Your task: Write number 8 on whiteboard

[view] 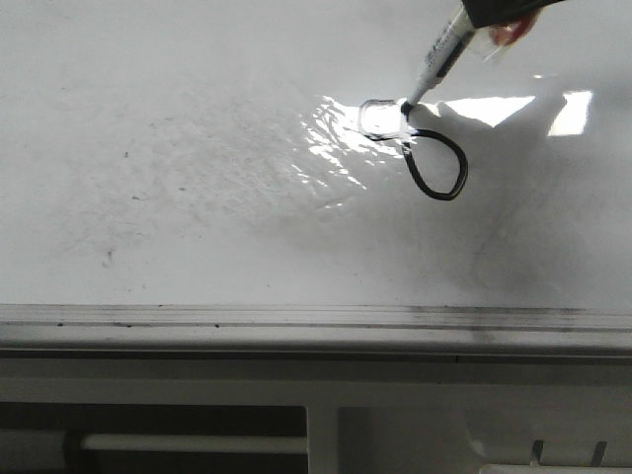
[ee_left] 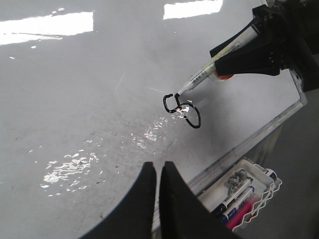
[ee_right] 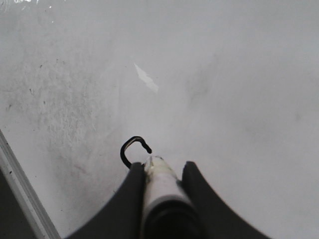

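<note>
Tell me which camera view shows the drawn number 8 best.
The left wrist view: both loops of the number 8 show dark against the whiteboard, beside the marker tip. The front view shows both loops too, but glare washes out the squarish one. The right wrist view shows only a partial curve; the marker hides the rest.

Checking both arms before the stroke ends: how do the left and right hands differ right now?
The right hand is shut on the marker, its tip at the 8; the left hand holds nothing, its fingers together. The right hand works at the drawing, while the left hand hangs back from it, over bare whiteboard. Both have dark fingers and sit above the same board.
</note>
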Motion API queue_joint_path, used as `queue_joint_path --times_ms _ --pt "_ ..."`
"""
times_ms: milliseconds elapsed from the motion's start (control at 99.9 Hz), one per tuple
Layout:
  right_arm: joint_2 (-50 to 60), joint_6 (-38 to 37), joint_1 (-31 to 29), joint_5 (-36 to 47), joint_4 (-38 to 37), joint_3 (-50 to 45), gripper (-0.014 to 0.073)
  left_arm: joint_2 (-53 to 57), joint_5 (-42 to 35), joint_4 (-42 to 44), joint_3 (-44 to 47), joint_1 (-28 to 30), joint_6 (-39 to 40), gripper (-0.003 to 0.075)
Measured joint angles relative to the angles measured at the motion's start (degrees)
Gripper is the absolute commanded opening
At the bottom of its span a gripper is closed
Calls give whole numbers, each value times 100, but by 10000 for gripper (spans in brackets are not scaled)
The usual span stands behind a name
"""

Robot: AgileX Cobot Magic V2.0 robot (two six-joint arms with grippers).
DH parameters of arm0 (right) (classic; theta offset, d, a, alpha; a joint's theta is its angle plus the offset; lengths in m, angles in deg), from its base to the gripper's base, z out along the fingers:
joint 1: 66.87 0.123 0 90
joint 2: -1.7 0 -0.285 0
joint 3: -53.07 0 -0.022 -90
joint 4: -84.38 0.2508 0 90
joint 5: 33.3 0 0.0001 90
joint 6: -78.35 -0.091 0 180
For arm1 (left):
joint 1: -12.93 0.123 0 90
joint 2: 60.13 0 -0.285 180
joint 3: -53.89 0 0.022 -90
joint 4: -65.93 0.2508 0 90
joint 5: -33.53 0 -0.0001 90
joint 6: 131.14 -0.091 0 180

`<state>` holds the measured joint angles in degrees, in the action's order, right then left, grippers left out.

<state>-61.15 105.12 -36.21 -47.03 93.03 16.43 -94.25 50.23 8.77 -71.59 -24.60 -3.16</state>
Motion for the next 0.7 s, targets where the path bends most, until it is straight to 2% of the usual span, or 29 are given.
queue_joint_path --times_ms 50,100,170,220,290,330,420,590,700 --pt "71 0 57 -111 -13 92 -43 0 40 -41 0 0 0 -10" --pt "176 12 142 -309 -77 219 -43 0 131 -47 0 0 0 37" --pt "399 22 364 -661 -123 442 -44 0 334 -50 0 0 0 171" --pt "537 21 559 -947 -122 594 -50 -23 533 -60 0 0 0 302" --pt "646 38 851 -1422 -122 758 -71 -170 751 -60 0 0 0 413" --pt "670 36 1034 -1721 -125 811 -71 -314 854 -89 0 0 -35 433" --pt "609 36 1397 -2275 -125 832 -71 -697 1160 -370 -12 0 -552 415" --pt "296 240 2119 -2544 -43 832 -71 -1507 1950 -2020 -109 0 -2836 406" --pt "136 342 2460 -2505 7 832 -71 -2040 2297 -2783 -257 0 -3880 406"
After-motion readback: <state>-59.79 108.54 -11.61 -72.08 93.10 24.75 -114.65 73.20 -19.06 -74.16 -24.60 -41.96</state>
